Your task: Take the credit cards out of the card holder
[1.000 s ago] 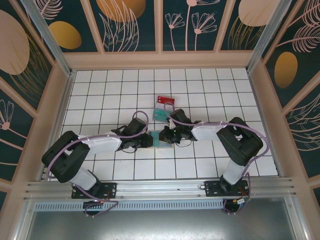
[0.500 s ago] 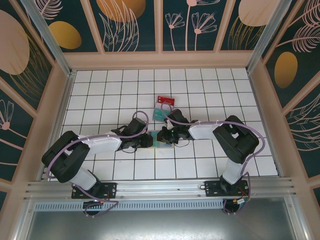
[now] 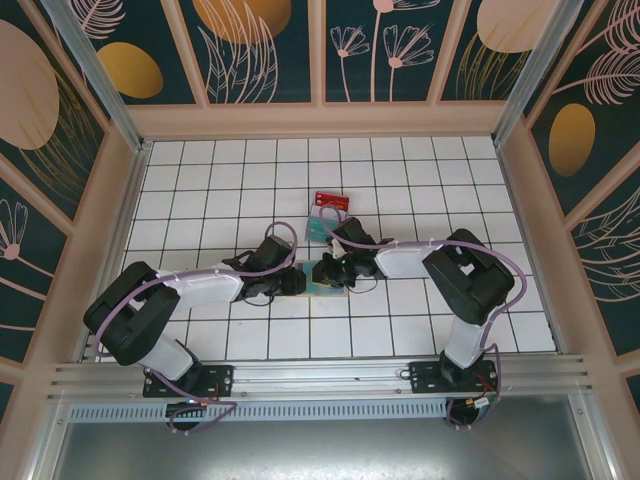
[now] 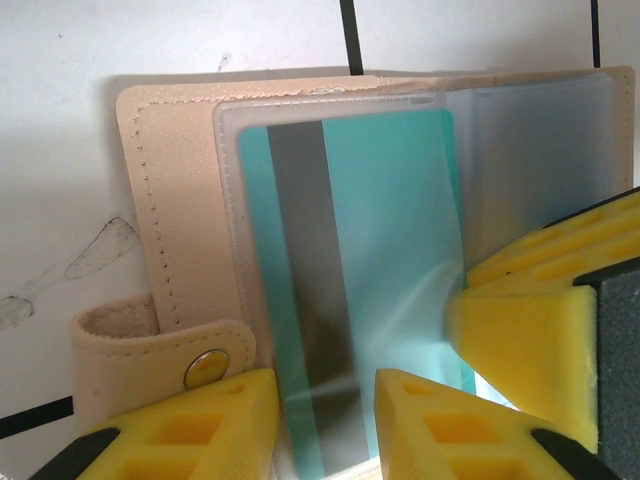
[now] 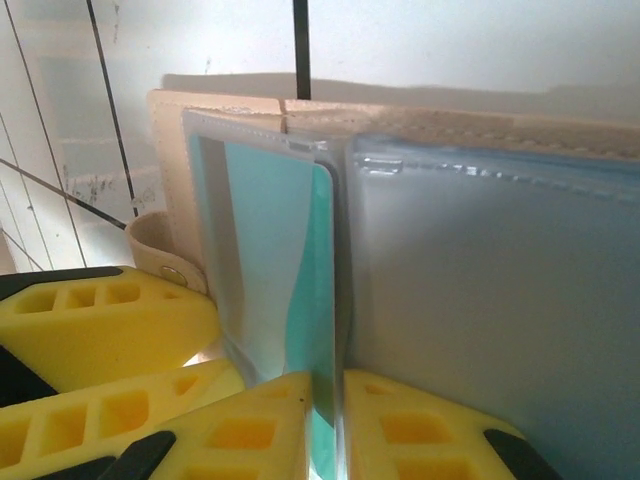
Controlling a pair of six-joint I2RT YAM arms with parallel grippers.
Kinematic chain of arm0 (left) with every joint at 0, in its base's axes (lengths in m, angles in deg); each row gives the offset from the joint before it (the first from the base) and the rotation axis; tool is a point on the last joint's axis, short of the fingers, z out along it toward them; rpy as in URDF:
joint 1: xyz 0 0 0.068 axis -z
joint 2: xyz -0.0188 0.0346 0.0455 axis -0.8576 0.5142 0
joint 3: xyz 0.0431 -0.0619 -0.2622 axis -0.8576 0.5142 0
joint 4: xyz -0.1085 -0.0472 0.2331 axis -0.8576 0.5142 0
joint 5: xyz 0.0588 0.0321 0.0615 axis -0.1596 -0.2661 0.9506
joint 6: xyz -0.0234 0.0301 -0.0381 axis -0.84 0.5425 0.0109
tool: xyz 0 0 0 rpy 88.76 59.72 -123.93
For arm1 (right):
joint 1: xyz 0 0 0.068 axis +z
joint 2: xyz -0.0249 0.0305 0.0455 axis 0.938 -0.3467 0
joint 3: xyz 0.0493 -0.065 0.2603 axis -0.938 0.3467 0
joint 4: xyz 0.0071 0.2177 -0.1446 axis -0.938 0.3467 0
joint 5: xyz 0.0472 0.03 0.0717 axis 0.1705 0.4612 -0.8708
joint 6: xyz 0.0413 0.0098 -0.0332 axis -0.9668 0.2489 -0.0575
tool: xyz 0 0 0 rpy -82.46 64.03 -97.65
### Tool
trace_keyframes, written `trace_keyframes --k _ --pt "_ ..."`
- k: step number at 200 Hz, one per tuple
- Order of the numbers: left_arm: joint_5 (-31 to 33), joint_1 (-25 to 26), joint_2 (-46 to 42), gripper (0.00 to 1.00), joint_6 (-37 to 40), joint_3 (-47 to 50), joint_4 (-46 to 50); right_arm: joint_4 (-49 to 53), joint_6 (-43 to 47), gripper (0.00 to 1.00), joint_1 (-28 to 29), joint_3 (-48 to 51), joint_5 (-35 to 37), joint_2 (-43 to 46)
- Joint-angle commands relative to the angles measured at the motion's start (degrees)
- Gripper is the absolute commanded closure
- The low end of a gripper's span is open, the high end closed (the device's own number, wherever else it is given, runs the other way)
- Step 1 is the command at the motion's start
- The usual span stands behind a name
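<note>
The tan card holder (image 3: 325,287) lies open on the white tiles between my two grippers. One clear sleeve holds a teal credit card (image 4: 390,230) with a grey stripe. My left gripper (image 4: 325,430) stands over the near edge of that sleeve, jaws apart, tips resting on the card holder (image 4: 170,200). My right gripper (image 5: 338,430) is nearly closed, its fingers still apart on either side of the teal card's (image 5: 322,280) edge and the sleeve edge. The sleeve beside it (image 5: 500,300) looks empty. A red card (image 3: 331,200) and a teal card (image 3: 321,227) lie loose on the tiles behind the holder.
Tall patterned walls with wooden frames (image 3: 320,120) box in the tiled floor on three sides. A metal rail (image 3: 320,378) carrying both arm bases runs along the near edge. My left gripper's yellow fingers (image 5: 100,320) sit close beside the right gripper.
My right gripper has slid a little to the left, further over the holder, and its arm has folded in. The left arm and the two loose cards have not moved.
</note>
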Motion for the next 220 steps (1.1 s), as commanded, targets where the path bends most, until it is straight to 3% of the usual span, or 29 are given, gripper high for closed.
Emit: trace_keyframes --k 1,32,161,220 --pt "-1.45 0.19 2.15 0.66 -0.38 0.19 2.31 -0.70 0.32 0.83 0.77 -0.51 -1.67 -1.95" --pt "-1.38 0.19 2.15 0.66 -0.38 0.23 2.47 -0.55 0.25 1.00 0.61 -0.16 -1.07 -1.08" --pt "-0.67 0.21 1.89 0.66 -0.37 0.45 3.18 0.10 0.31 1.00 -3.43 6.07 0.77 6.32" --pt "-0.68 0.18 1.62 0.66 -0.12 0.22 3.44 1.66 3.55 1.00 -7.96 10.20 0.35 13.09"
